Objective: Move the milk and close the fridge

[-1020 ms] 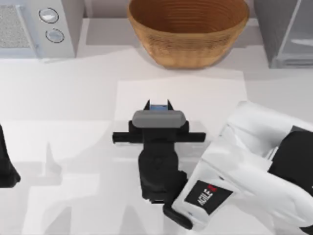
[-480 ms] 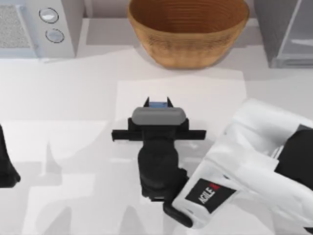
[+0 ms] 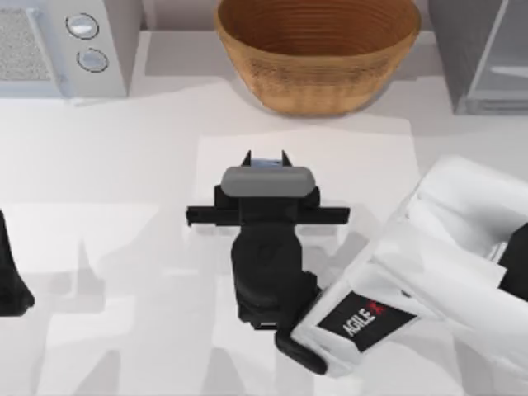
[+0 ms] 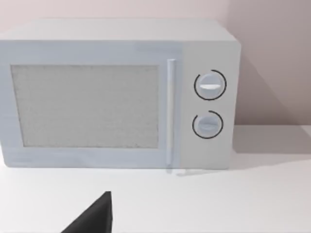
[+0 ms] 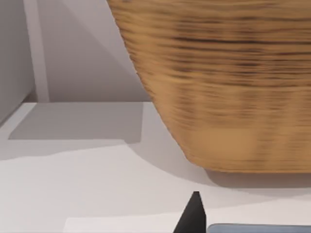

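right gripper (image 3: 266,158) | shut around milk (image 3: 266,163) | blue top visible

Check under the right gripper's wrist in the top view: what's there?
A sliver of the milk, blue and white, shows between the right gripper fingertips in front of the wicker bowl. The rest of the carton is covered by the wrist, so contact can't be confirmed.

Woven wicker bowl (image 3: 318,54), ribbed; matt white table (image 3: 124,165); grey fridge (image 3: 462,41).
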